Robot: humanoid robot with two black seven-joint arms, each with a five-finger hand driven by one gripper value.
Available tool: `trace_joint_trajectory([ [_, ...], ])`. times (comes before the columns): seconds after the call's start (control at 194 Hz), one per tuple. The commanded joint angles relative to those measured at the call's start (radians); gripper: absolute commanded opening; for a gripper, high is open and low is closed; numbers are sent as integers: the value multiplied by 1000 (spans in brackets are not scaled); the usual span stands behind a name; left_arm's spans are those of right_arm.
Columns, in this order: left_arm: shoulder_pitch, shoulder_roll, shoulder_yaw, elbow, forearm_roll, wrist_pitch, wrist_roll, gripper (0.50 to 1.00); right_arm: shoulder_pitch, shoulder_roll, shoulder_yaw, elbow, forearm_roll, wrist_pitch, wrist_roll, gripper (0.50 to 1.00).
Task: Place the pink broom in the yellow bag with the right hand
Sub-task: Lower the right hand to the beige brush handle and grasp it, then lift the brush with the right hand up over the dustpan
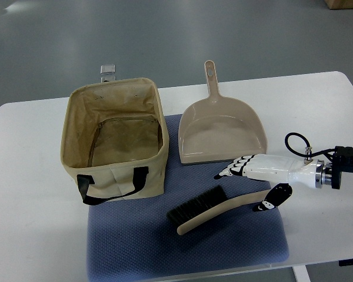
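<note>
Broom (215,207) lies between bag (115,141) and hand (256,176).

The bag (115,144) was seen in pale yellow-beige cloth, fitted with a black strap (113,189). The dustpan (219,132) and the broom (215,210) were coloured a dull pinkish beige, the broom's bristles black. A blue, finely dotted mat (182,247) was laid on the white tabletop (29,235). The right hand (256,173) was white with black fingertips.

White table (35,176) with rounded corners, grey floor (165,35) beyond its far edge, brown box corner (344,3) far right of the table
</note>
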Motion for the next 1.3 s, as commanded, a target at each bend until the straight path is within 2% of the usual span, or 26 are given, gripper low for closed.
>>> trace_joint_trajectory([
  [0.0, 1, 0, 0, 0, 0, 0, 0, 1000, 1, -12, -24, -2, -24, -34, -17, 862],
  [0.238, 0, 0, 0, 0, 0, 0, 0, 1000, 0, -18, -38, -3, -68, -68, -60, 762],
  [0.548, 0, 0, 0, 0, 0, 0, 0, 1000, 0, -19, -62, -3, -117, -75, -82, 748],
  [0.744, 0, 0, 0, 0, 0, 0, 0, 1000, 0, -19, -78, -5, -129, -95, -106, 719],
  [0.873, 0, 0, 0, 0, 0, 0, 0, 1000, 0, -18, -81, -5, -132, -103, -110, 656],
  [1.075, 0, 0, 0, 0, 0, 0, 0, 1000, 0, -18, -82, -8, -146, -109, -110, 613],
  [1.121, 0, 0, 0, 0, 0, 0, 0, 1000, 0, -18, -82, -10, -146, -109, -110, 586],
  [1.199, 0, 0, 0, 0, 0, 0, 0, 1000, 0, -18, -82, -11, -146, -109, -110, 500],
  [1.297, 0, 0, 0, 0, 0, 0, 0, 1000, 1, -19, -81, -11, -146, -120, -110, 500],
])
